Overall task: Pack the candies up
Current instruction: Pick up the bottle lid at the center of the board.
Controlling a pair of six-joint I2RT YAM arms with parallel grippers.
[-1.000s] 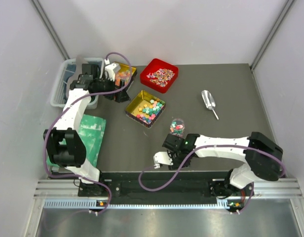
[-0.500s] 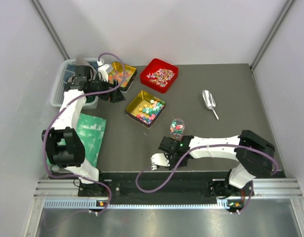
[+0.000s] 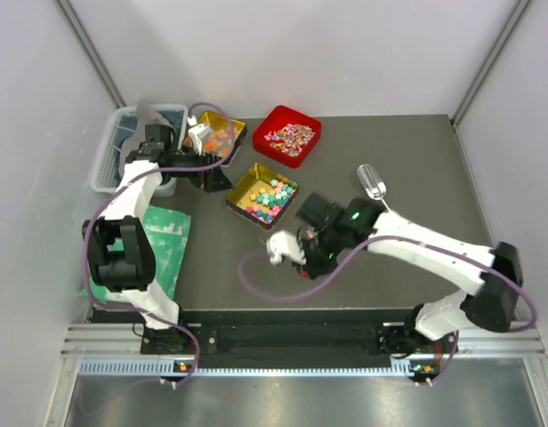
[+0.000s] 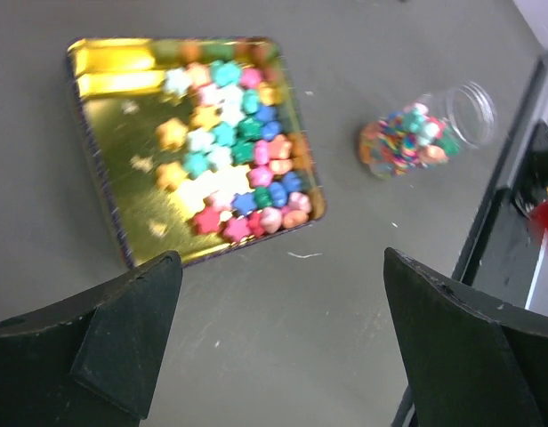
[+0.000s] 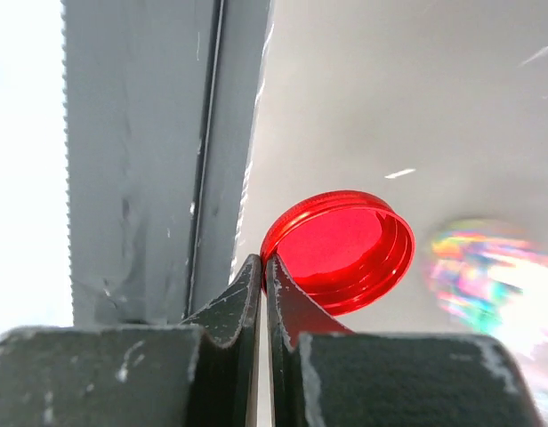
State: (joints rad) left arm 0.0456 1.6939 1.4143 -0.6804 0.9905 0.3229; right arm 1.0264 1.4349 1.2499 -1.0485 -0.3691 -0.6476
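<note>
Packing partly done: a clear jar (image 4: 425,133), upper right of the left wrist view, held mixed candies (image 4: 400,147) and was uncapped on the bench (image 4: 345,356). Pastel stars (image 4: 229,151) filled half a gold tray (image 4: 123,178); small multicoloured candies lay in a red tray (image 3: 278,115), upper centre from above. Left jaws gaped wide, empty; right jaws pinched the red lid (image 5: 341,249) by its rim

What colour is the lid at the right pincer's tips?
Red, glossy all over. The lid shows best in the right wrist view.
</note>
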